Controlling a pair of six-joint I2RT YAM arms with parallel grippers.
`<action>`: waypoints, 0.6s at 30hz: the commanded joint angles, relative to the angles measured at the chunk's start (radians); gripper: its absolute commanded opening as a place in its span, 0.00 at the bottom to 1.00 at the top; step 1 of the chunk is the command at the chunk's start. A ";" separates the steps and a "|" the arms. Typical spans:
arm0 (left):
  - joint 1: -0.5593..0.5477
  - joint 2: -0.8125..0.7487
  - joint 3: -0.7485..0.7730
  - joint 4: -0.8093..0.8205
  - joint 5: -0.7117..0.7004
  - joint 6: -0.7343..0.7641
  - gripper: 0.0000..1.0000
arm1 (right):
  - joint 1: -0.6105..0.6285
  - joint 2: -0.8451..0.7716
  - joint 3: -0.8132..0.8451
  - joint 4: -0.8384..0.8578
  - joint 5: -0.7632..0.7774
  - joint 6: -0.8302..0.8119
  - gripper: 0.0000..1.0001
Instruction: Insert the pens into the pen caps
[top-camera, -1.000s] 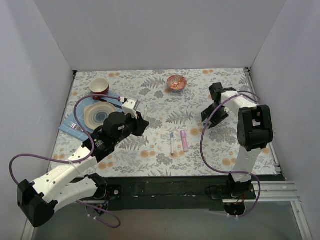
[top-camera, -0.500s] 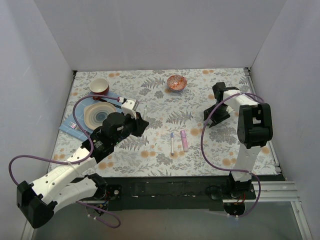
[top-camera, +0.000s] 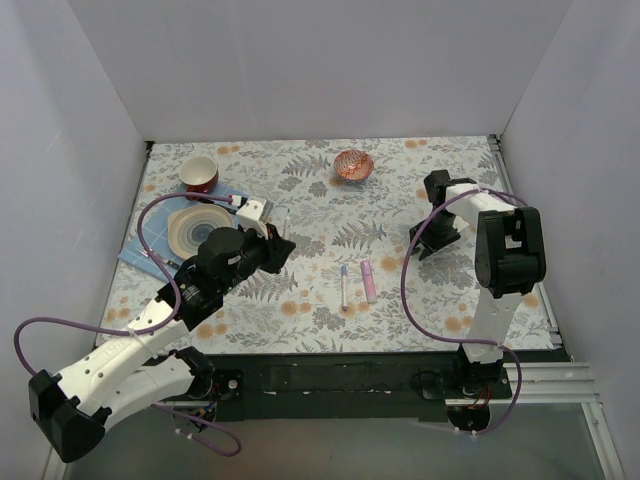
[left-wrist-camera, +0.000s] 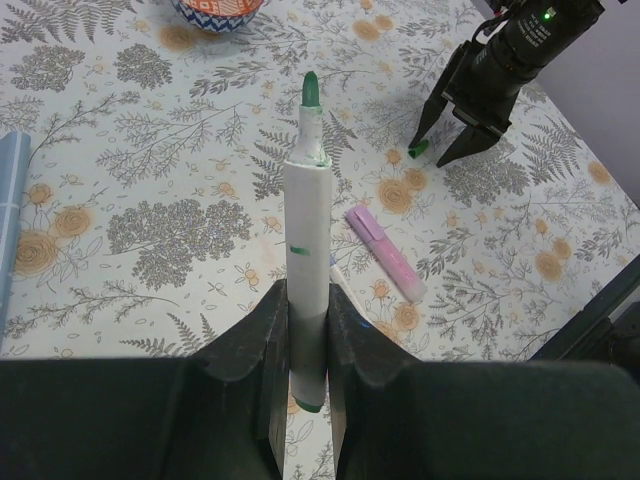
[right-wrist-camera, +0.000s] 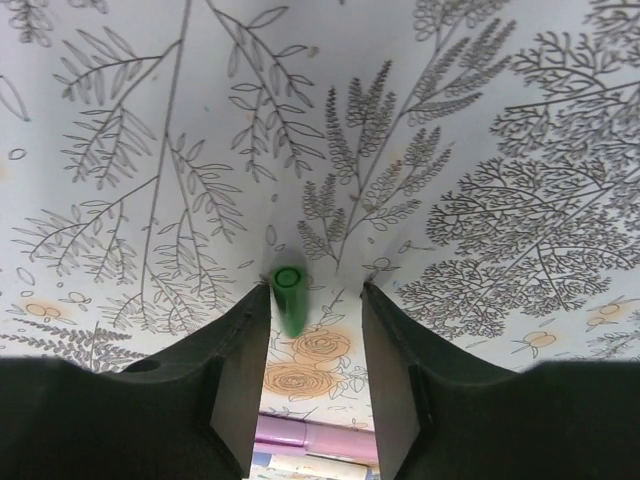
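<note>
Right wrist view shows my right hand (right-wrist-camera: 315, 295), shifted slightly over the last second, now spread astride the green cap (right-wrist-camera: 289, 300) lying on the counter (right-wrist-camera: 150, 150), while the left hand (left-wrist-camera: 307, 300) pinches the green pen (left-wrist-camera: 305, 220) aloft, tip exposed; I judge capping awaits that grasp.

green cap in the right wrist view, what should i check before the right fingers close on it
1. Small green plastic cap lies between the right gripper's fingers: ok.
2. Cap centred in the gap: not ok, it sits close against one finger, with space on the other side.
3. Right gripper open: ok.
4. Which end of the cap is open: cannot tell.
5. White-barrelled green-tipped pen clamped in the left gripper, tip bare: ok.
6. Short pale-pink marker and slim white pen lie clear of both grippers: ok.
</note>
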 joint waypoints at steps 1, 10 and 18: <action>0.005 -0.014 -0.008 0.006 -0.020 0.001 0.04 | 0.012 -0.004 -0.048 -0.003 0.058 0.003 0.44; 0.005 -0.014 -0.010 0.008 -0.033 0.001 0.04 | 0.084 -0.024 -0.143 0.070 0.148 -0.147 0.29; 0.005 0.020 0.006 0.032 0.031 -0.007 0.02 | 0.164 -0.099 -0.292 0.191 0.078 -0.305 0.19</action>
